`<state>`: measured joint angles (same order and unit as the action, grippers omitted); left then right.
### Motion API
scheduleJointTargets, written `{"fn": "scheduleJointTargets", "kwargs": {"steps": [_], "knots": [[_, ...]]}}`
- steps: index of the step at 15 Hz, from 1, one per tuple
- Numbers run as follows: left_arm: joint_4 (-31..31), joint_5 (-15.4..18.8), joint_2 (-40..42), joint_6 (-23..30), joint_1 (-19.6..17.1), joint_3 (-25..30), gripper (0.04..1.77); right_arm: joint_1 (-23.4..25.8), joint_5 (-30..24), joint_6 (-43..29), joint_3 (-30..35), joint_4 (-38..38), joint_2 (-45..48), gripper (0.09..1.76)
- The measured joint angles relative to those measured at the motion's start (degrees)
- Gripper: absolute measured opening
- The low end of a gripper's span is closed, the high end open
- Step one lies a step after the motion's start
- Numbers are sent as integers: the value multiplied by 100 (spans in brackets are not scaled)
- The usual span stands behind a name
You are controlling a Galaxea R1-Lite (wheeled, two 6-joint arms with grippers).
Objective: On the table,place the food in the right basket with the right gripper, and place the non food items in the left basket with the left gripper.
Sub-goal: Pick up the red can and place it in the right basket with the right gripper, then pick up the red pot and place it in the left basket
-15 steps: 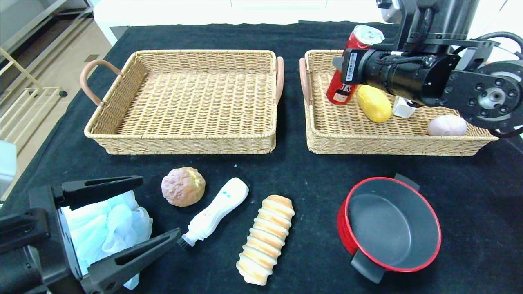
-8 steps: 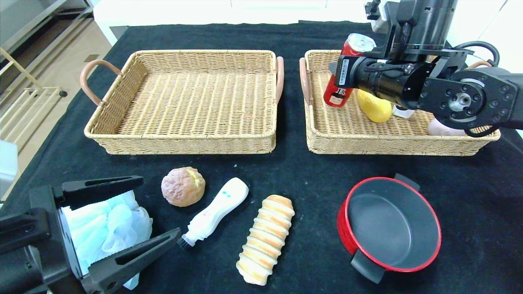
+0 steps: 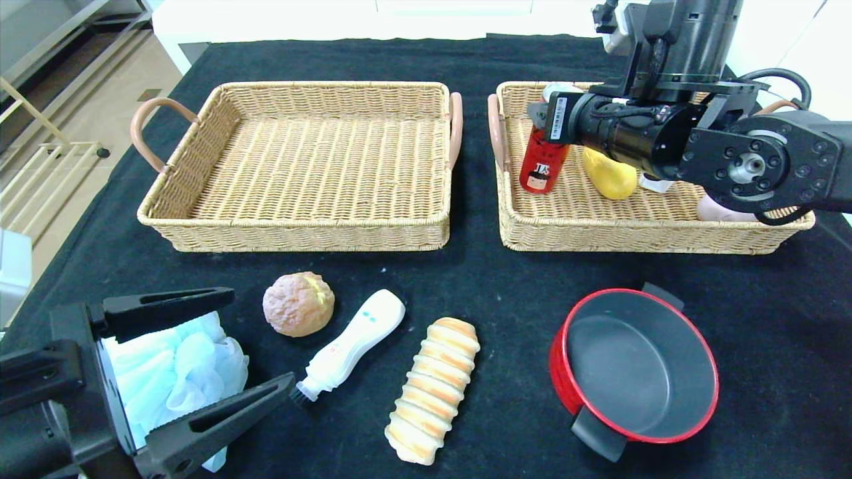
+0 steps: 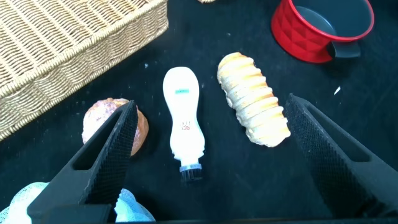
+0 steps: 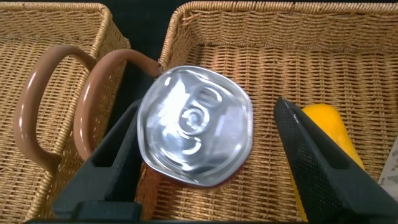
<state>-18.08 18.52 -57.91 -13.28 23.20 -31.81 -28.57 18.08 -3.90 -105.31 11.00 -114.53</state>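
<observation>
A red drink can (image 3: 542, 163) stands upright in the right basket (image 3: 632, 233), near its left handle. My right gripper (image 5: 208, 109) hangs over it, open; the can's silver top (image 5: 194, 124) lies against one finger, with a clear gap to the other. My left gripper (image 3: 259, 336) rests open at the table's front left, over a pale blue bath pouf (image 3: 173, 366). A round bun (image 3: 297, 303), a white brush (image 3: 353, 339) and a long ridged bread (image 3: 434, 389) lie along the front. The left basket (image 3: 293, 233) holds nothing.
The right basket also holds a yellow fruit (image 3: 609, 179), a small white item (image 3: 655, 181) and a pink egg-shaped piece (image 3: 715, 209). A red pot (image 3: 632, 372) with black handles sits at the front right. The two baskets' brown handles (image 5: 99, 106) stand close together.
My right gripper came down and to the left with the can, set it on the basket floor, and its jaws spread apart. The left arm has not moved.
</observation>
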Motion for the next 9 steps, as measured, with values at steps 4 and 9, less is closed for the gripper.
{"fn": "scheduleJointTargets", "kwargs": {"steps": [4,9], "knots": [[0,0,2,0,0,0,172,-102,83,21,429,-45,347,156],[2,-5,13,-4,0,0,172,-527,284,7,1634,-157,1313,163]]}}
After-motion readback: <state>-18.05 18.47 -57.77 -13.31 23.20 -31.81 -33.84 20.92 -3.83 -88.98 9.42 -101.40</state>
